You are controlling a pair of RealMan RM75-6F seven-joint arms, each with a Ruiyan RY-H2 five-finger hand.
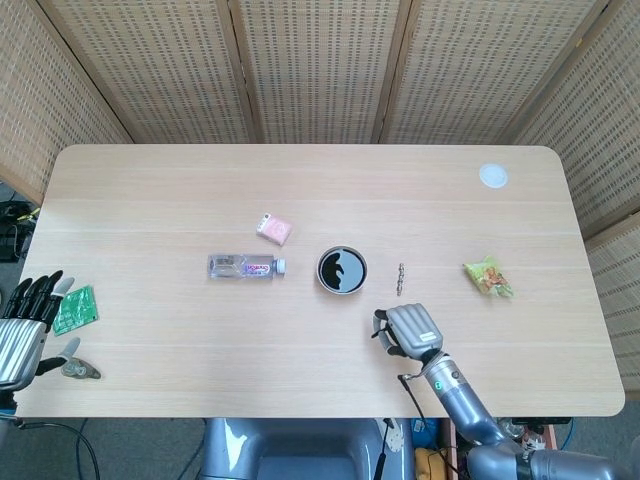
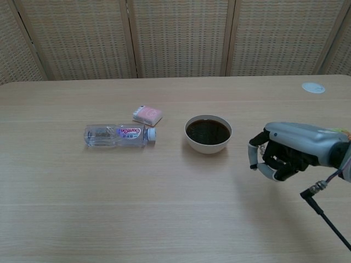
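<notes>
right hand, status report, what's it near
Right hand empty, fingers curled, raised off the table. Nearest: small chain and bowl of dark liquid. Left hand idle at table edge. Nothing between.

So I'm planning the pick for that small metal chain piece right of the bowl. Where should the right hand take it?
Probably pinch the chain piece at its middle, coming straight down from above. It lies flat and thin on the table, running away from the robot, so fingers should close across its width. The right hand is just nearer than it; the bowl stands apart on the left.
</notes>
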